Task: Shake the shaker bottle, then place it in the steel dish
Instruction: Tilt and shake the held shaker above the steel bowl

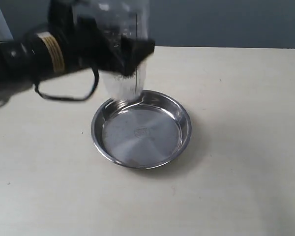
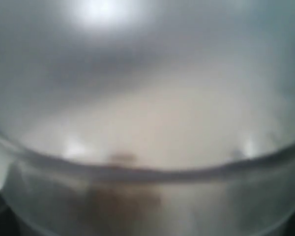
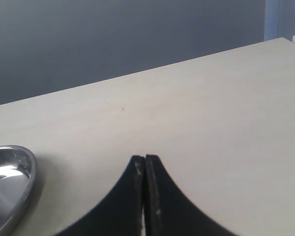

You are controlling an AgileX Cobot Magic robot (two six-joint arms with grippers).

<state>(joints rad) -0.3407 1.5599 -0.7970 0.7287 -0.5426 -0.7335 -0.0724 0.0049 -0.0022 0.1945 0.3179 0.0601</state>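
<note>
Your left pincer [image 1: 122, 53] clamped the blurred shaker bottle [image 1: 124, 84] above the steel dish's [image 1: 137, 166] rim; your right pincer [image 3: 145, 196] hung pressed together over the counter [image 1: 236, 98].

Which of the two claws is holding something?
The left claw: it grips the clear shaker bottle. The right claw is shut with nothing between its fingers.
</note>
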